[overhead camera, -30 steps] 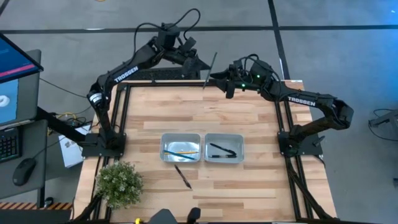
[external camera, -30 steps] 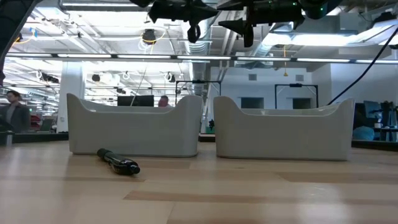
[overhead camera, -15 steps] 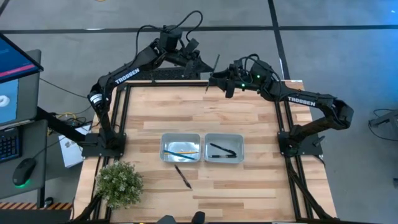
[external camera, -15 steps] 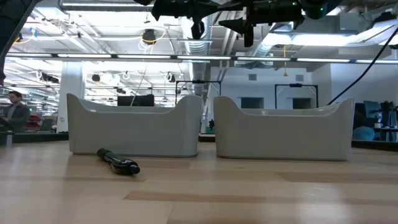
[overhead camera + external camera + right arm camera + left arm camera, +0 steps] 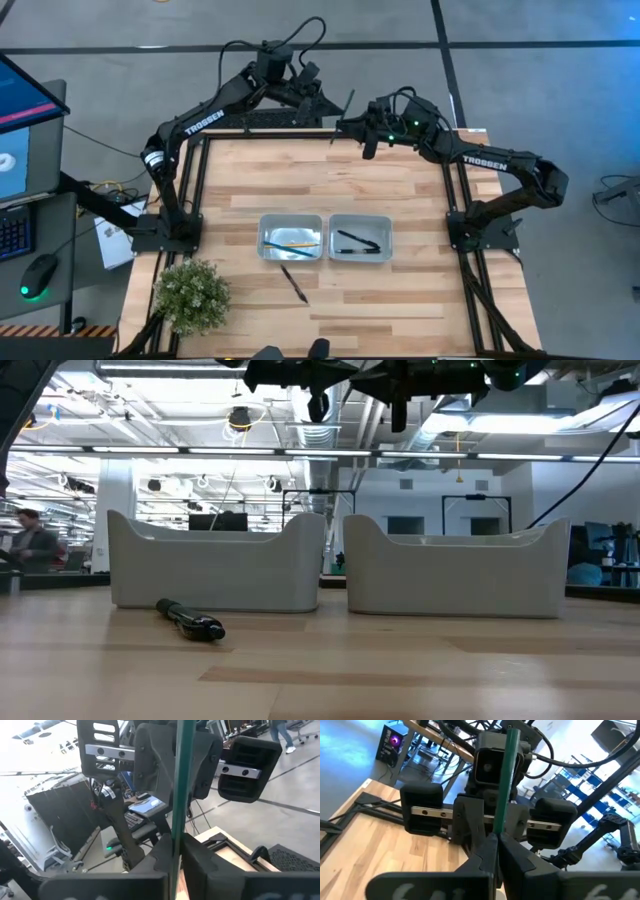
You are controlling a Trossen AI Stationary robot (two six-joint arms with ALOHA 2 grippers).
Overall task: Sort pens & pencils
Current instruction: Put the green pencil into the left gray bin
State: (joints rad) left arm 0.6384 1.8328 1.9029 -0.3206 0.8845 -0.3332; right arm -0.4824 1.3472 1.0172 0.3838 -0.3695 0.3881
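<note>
Low view: black pen [image 5: 190, 621] on wooden table [image 5: 400, 670].

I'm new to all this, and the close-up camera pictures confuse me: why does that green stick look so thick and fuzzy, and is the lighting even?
In both wrist views the green pencil sits very near the lens, so it looks thick and soft-edged. In the low view, ceiling lights glare behind the trays. The high view is evenly lit, with soft shadows.

Light fell evenly from ceiling strip lamps [image 5: 300, 450] — bright, with glare above. Shadows on the tabletop [image 5: 300, 180] stayed faint. Close up, the green pencil [image 5: 179, 780] blurred — the far hall stayed sharper.
</note>
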